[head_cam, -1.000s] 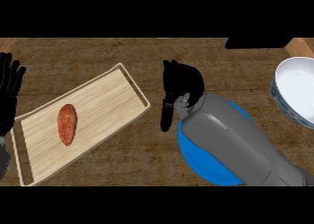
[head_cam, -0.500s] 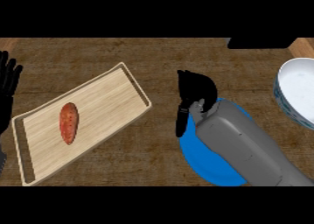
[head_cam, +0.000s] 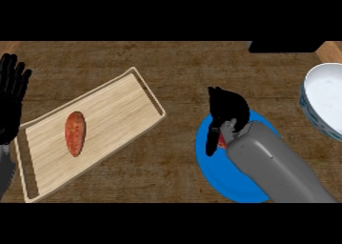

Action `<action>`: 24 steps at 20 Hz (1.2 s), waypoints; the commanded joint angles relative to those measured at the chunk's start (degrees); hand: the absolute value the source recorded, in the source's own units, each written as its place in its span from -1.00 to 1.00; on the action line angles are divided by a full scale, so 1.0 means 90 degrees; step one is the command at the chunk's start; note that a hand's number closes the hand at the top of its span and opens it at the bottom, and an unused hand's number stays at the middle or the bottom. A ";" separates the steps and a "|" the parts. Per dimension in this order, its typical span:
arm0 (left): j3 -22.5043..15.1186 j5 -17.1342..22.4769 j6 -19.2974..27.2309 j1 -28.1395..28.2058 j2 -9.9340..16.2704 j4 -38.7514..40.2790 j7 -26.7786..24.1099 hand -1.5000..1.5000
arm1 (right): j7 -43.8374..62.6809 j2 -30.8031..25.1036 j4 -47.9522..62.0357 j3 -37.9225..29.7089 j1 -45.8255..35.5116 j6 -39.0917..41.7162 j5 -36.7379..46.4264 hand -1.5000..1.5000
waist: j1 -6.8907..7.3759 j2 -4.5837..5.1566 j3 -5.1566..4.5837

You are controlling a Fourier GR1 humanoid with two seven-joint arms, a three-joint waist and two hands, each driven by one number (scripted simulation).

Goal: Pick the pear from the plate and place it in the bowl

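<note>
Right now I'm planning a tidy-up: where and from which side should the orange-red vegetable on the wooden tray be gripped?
Grip the orange-red vegetable across its narrow middle, coming from above. It lies flat on the wooden tray, its ends pointing roughly toward and away from the robot, so both slim sides are free. The left hand, resting open at the view's left edge, is probably nearest.

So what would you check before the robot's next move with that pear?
1. Right hand over the round blue plate: ok.
2. Pear held: cannot tell; the hand hides it.
3. Large white bowl upright, mouth open, at the right edge: ok.
4. Nothing stands on the counter between plate and bowl: ok.
5. Left hand resting open at the left edge, out of the way: ok.
6. Orange-red oblong lies on the wooden tray, away from the route: ok.
</note>
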 commanded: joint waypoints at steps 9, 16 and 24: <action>0.0235 -0.0215 -0.0315 -0.0384 -0.0205 0.0468 -0.0067 0.00 | -0.0060 0.0219 -0.0032 -0.0221 0.0793 0.0100 0.0905 -1.00 | 0.0040 0.0027 0.0002; 0.0242 -0.0314 -0.0235 -0.0158 -0.0362 -0.0055 0.0256 0.00 | -0.0155 0.0337 0.0227 -0.0627 0.0808 0.0432 0.1106 -1.00 | 0.0064 0.0014 0.0003; 0.0402 -0.0519 -0.0343 0.0076 -0.0456 -0.0139 0.0162 0.00 | -0.0722 0.0517 0.0716 -0.0768 0.1227 0.0077 0.1753 -1.00 | 0.0080 0.0018 0.0004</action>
